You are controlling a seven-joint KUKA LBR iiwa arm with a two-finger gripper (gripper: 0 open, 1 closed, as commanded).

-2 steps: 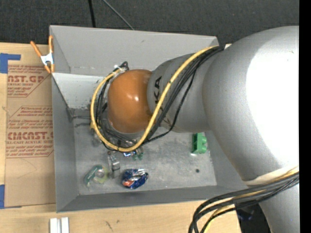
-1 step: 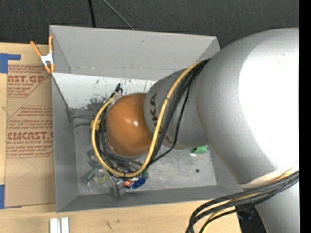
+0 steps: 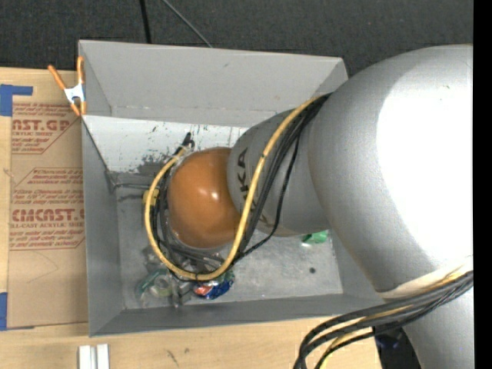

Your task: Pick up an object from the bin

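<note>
I can't tell if my claw (image 3: 178,271) is spread or pinching under the cover (image 3: 201,198), so it could miss or knock the blue thing (image 3: 215,288).

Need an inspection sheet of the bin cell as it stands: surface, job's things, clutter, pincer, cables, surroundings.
surface: grey metal bin, floor scuffed, dark marks near the back wall.
job's things: blue-and-red crumpled thing and greenish clear thing at the front-left; small green thing further right.
clutter: nothing seen.
pincer: hidden beneath the orange wrist cover, which sits low over the front-left things; state unreadable.
cables: yellow and black cables loop round the cover.
surroundings: silver arm overhangs the bin's right; black lead on the dark floor behind.
</note>
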